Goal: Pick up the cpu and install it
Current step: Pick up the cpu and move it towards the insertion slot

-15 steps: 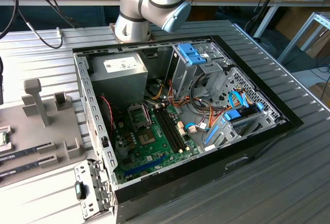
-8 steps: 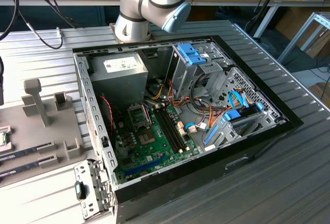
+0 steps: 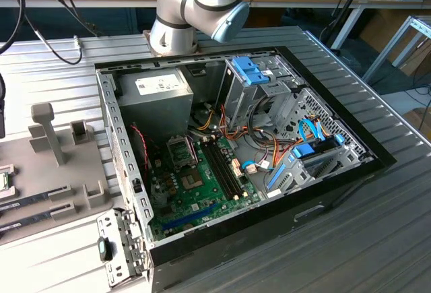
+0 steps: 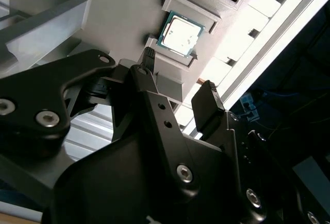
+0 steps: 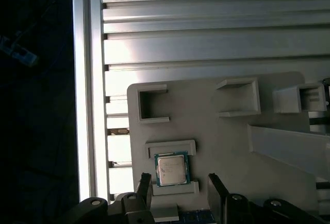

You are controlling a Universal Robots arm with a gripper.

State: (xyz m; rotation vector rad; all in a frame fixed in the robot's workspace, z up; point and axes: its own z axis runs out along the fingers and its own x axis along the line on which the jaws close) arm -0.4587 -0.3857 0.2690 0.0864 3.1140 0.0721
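Observation:
The cpu (image 5: 171, 169) (image 4: 179, 33) is a small square chip with a silver top and a thin green rim. It lies flat in a shallow grey holder on the grey fixture plate (image 5: 221, 147) (image 4: 124, 13). In both wrist views my gripper (image 5: 179, 183) (image 4: 178, 72) hangs over the holder's near side, open, with nothing between its black fingers. The chip lies just beyond the fingertips, roughly in line with the gap between them, and is not touched. In the exterior view, the green motherboard (image 3: 195, 185) lies inside the open computer case.
The open case (image 3: 323, 192) holds a power supply, drive cages and orange and blue cables. The fixture plate (image 3: 60, 172) carries upright grey posts and slotted brackets. A ribbed aluminium table (image 5: 206, 33) lies beneath, its edge (image 5: 82, 105) close to the holder. The arm's joints (image 3: 195, 3) stand behind the case.

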